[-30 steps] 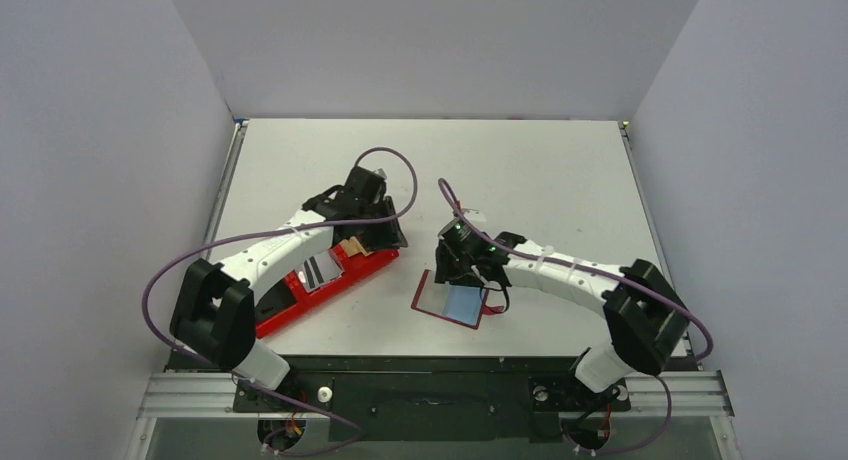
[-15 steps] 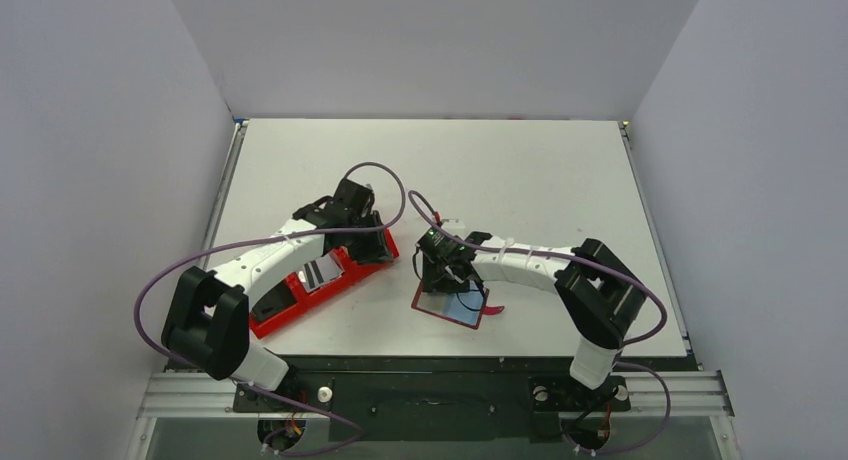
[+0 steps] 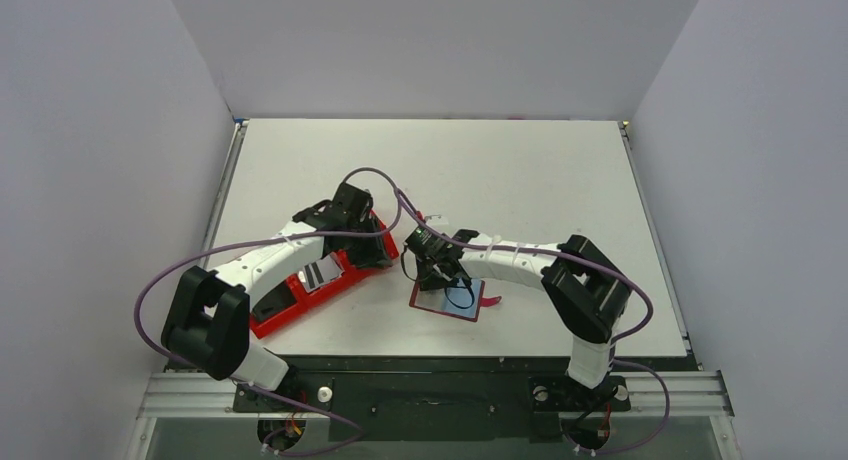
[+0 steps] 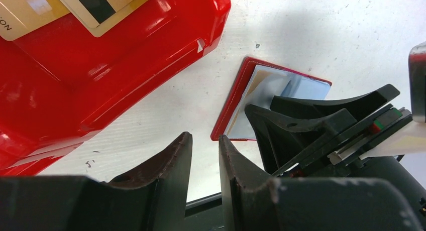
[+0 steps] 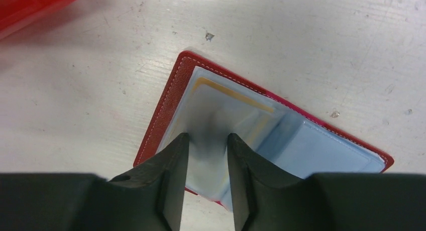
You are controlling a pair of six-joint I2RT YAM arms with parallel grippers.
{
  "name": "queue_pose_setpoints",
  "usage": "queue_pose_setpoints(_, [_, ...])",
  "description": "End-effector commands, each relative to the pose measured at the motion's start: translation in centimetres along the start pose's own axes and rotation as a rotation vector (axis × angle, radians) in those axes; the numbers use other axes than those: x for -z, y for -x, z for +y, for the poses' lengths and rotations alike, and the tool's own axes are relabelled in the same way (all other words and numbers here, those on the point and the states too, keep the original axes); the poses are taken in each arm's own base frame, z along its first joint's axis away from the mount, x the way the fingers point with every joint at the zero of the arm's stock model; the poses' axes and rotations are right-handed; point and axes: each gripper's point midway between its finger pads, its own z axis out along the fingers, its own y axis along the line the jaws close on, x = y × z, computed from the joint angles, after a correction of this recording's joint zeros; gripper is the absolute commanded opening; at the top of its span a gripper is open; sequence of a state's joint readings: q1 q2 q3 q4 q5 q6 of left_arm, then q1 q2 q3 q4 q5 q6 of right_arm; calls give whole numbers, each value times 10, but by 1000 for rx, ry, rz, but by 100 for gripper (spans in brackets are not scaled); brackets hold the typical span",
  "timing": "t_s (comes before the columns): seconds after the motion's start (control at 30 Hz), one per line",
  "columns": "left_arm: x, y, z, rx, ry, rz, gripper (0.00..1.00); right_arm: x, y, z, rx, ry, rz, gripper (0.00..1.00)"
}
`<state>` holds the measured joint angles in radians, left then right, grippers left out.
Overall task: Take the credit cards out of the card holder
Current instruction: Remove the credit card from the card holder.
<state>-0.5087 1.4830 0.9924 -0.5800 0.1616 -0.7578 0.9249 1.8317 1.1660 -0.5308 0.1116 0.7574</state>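
Note:
The card holder [image 3: 462,304] lies open on the table, dark red cover [image 5: 166,110] down and pale blue sleeves [image 5: 321,150] up. A tan-gold card [image 5: 232,93] shows inside one sleeve. My right gripper [image 5: 207,140] is narrowly open, its tips down on the holder's left sleeves; it shows from above [image 3: 443,276] and in the left wrist view [image 4: 281,125]. My left gripper [image 4: 205,140] is narrowly open with nothing in it, at the right end of the red tray [image 3: 372,246]. Two tan-gold cards [image 4: 95,2] and a silver card [image 3: 318,272] lie in the tray.
The bright red compartment tray [image 3: 300,305] lies slantwise under the left arm, its corner [image 4: 211,20] a short way from the holder [image 4: 232,110]. The holder's red strap tab [image 3: 490,301] sticks out to the right. The two grippers are close together near the table's front edge.
My right gripper has moved left and down onto the open holder. My left gripper has come down over the tray's right end, covering the tan card seen there earlier.

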Motion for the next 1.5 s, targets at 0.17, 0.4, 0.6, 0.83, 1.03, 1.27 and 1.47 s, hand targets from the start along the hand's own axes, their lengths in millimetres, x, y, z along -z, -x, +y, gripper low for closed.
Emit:
queue_pose_setpoints(0.17, [-12,-12,-18,-41,-55,31,24,-31,-51,-33,77,-59,110,7])
queue_pose_setpoints(0.4, [-34,-33,-45,-102,-95,100,24,-26,-52,-25,-28,84,105,0])
queue_pose_setpoints(0.6, [-51,-45,-61,-127,-134,155,27,-28,-54,-20,-135,218,113,0])
queue_pose_setpoints(0.83, [-60,-53,-68,-137,-155,187,28,-30,-53,-25,-206,283,117,0])
queue_pose_setpoints(1.03, [-69,-57,-66,-142,-138,206,28,-32,-53,-26,-232,304,124,0])
queue_pose_setpoints(1.27, [-71,-59,-67,-133,-126,206,17,-30,-48,-31,-239,287,113,0])
queue_pose_setpoints(1.47, [-64,-55,-68,-118,-116,182,0,2,-16,-27,-243,298,21,38])
